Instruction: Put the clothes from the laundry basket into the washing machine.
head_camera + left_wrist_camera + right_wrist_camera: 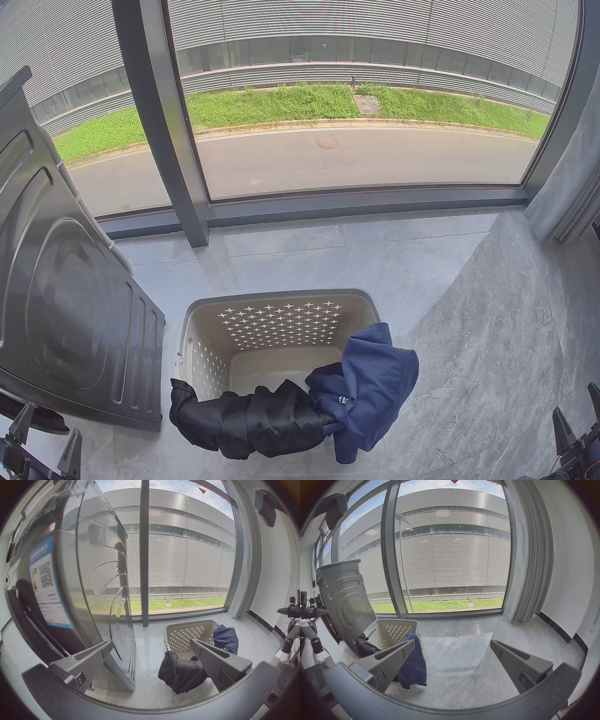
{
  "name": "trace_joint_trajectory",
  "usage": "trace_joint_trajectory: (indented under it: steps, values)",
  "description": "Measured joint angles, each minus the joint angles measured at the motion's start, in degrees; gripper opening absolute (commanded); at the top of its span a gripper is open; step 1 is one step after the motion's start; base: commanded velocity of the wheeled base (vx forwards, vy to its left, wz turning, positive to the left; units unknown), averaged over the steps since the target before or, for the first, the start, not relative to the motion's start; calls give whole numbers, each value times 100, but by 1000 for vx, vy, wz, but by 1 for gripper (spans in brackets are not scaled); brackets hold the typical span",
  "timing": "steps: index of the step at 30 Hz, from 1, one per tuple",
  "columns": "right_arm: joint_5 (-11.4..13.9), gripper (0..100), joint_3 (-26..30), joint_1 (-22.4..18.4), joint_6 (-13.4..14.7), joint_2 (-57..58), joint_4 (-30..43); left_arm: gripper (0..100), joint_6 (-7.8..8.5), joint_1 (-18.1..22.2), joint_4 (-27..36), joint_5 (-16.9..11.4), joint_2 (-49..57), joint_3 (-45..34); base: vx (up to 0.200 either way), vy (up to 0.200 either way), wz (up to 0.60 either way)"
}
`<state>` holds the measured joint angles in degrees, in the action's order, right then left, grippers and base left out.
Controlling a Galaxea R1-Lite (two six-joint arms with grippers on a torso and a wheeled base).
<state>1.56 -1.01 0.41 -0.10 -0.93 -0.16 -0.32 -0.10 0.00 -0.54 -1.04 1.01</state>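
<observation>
We note L gripper, R gripper wide, empty; black garment, blue garment hang over laundry basket rim.

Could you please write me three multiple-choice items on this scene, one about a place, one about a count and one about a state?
1. Where is the black garment?
A. Folded on a shelf
B. Draped over the near rim of the laundry basket
C. Inside the drum

2. How many garments hang on the basket?
A. One
B. Two
C. Four

3. In what state is the left gripper?
A. Jaws open, holding nothing
B. Shut on a garment
C. Shut on the basket's rim

Answers: 1 B, it hangs across the near rim; 2 B, the black one and a navy garment at the near right corner; 3 A, the jaws stand wide apart with nothing between them.
</observation>
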Motion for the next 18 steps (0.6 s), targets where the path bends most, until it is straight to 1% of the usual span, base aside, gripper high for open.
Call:
trace_joint_trajectory:
  steps: [9,15,18]
  values:
    - [0,100,0,-1,0,0,0,100,-1,0,0,2,0,0,0,0,0]
    - [0,100,0,0,2,0,0,100,-4,0,0,0,2,0,200,0,0]
    - [-1,100,0,-1,2,0,0,100,-1,0,0,0,2,0,0,0,0]
